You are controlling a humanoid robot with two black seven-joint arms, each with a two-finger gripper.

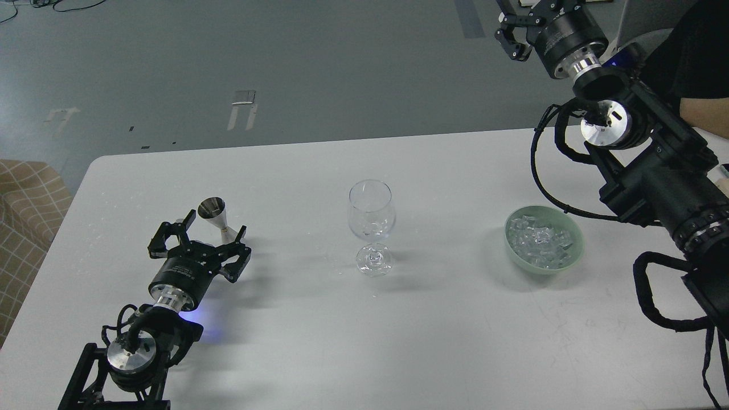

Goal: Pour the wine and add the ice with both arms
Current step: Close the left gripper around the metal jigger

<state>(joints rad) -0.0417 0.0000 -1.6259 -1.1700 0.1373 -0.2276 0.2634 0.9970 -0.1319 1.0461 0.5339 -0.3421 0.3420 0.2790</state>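
Observation:
A clear stemmed glass (371, 217) stands empty at the table's middle. The ice (540, 241) lies heaped in a pale green bowl (575, 254) to its right. A steel jigger (214, 212) stands upright at the left. My left gripper (210, 228) is open and low over the table, its fingers either side of the jigger's lower half, which it partly hides. I cannot tell if they touch it. My right gripper (521, 28) is raised high beyond the table's far right edge, partly cut off by the top of the view. No wine shows.
The white table (444, 341) ends at a far edge with grey floor beyond. A person in black (697, 62) sits at the far right behind my right arm. A checked sofa (25, 210) stands off the left edge.

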